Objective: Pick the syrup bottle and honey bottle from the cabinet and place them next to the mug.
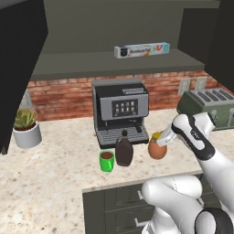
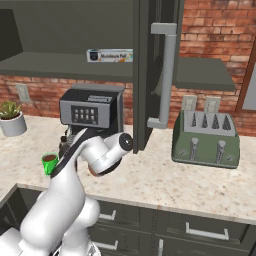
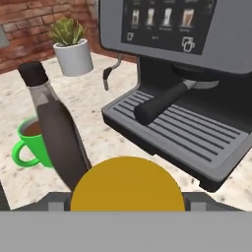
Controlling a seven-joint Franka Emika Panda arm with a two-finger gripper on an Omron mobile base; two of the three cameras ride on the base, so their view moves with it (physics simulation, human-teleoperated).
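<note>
Your gripper sits over the honey bottle, the lid between its fingers. The syrup bottle stands beside.

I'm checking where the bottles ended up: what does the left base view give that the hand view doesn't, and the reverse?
Left base view: the toaster, the foil box on the cabinet shelf, and the gripper at the honey bottle standing on the counter.
Hand view: a close look at the portafilter, with the honey bottle's lid between the fingers.
Both: syrup bottle, mug, coffee machine, plant.
</note>
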